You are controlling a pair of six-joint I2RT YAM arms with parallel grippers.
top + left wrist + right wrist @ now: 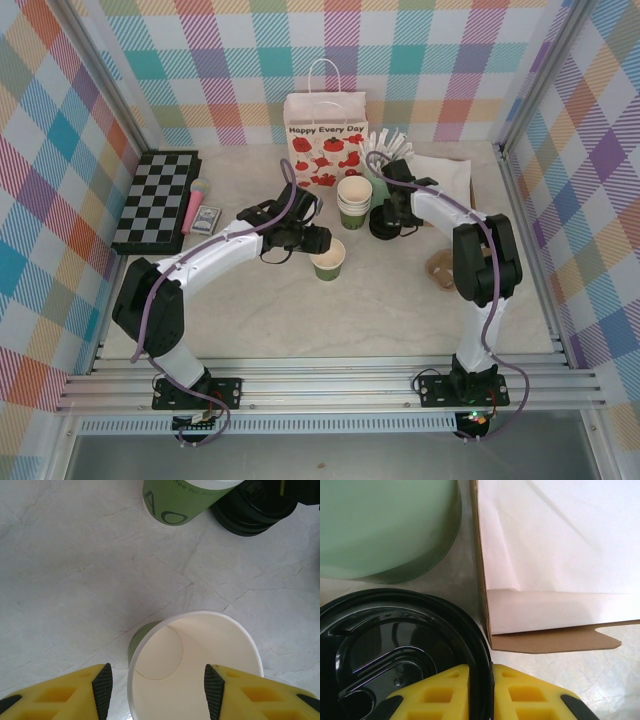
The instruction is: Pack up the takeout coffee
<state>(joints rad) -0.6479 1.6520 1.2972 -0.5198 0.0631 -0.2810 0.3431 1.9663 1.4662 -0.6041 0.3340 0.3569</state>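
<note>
left arm [215,255] stretched, left fingers [50,700] apart at open green cup [195,665] before paper bag [325,140] | right arm [445,215] bent, right fingers [530,695] about to clamp black lid [395,645] front-right of bag | marbled desk [300,320], plaid walls [430,60]

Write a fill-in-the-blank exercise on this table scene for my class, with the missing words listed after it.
1. The paper cup by the left gripper has no lid and is ____ inside.
2. The right gripper is about to pinch the rim of a lid whose colour is ____.
3. The print on the white bag reads Happy Every ____.
4. The checkerboard lies on the arms' ____ side.
Missing words: empty; black; Day; left.
</note>
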